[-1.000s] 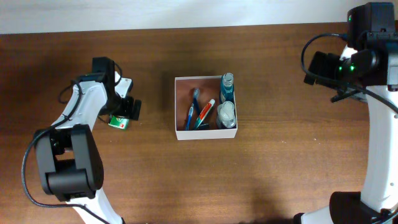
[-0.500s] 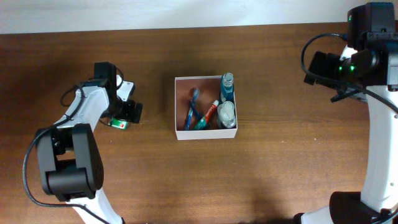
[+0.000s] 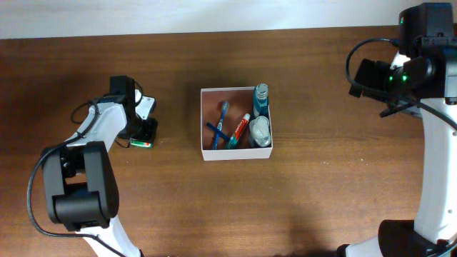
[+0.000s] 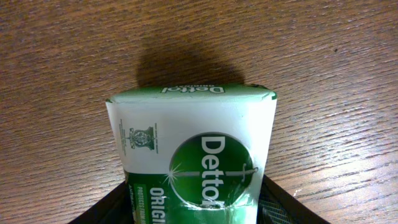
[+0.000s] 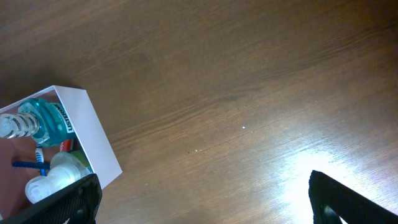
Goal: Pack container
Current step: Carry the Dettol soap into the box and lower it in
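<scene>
White-walled container (image 3: 236, 153) at the middle of the wooden table (image 3: 321, 200), holding toothbrushes (image 3: 221, 123), toothpaste (image 3: 238, 128), blue mouthwash (image 3: 261, 101). Well left of it, green soap bar (image 4: 193, 143) lettered "Dettol" — pinched in the left gripper (image 3: 146, 131). Far right of it, right gripper (image 5: 205, 208) — spread wide.

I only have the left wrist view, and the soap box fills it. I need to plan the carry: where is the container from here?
Observer: Overhead, the container sits mid-table, to the robot's right of the soap box, well apart from it.
Operator: Any room left inside?
Observer: Bare floor shows in its far left corner, beside the toothbrush.
Operator: Is the right arm in the way?
Observer: No. The right gripper hangs off to the container's right, fingers spread, nothing between them.
</scene>
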Available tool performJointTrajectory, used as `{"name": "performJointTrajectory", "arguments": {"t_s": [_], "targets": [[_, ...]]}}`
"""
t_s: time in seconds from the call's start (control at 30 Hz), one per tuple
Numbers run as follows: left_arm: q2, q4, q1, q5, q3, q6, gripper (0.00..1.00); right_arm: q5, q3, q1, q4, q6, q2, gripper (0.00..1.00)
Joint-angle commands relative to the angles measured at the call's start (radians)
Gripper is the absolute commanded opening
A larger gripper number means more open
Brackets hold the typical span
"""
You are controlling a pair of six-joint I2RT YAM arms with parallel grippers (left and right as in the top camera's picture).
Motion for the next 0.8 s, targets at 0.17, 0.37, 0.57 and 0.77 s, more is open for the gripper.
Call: {"name": "performJointTrajectory", "arguments": {"t_s": [0.17,0.37,0.57,0.77], "targets": [[-0.01,0.002,0.002,0.015,-0.002,-0.02,0.47,0.009,0.005,-0.006,0.002,-0.007,0.003,0.98],[-0.029,-0.058,-0.001,0.105,0.07,-0.109,0.44,0.009,0.005,-0.006,0.002,-0.008,0.003,0.98],[-0.074,-0.139,-0.029,0.22,0.157,-0.205,0.4,0.009,0.005,-0.006,0.002,-0.008,0.003,0.98],[-0.16,-0.181,-0.109,0.22,0.22,-0.262,0.27,0.009,0.005,-0.006,0.002,-0.008,0.003,0.98]]}}
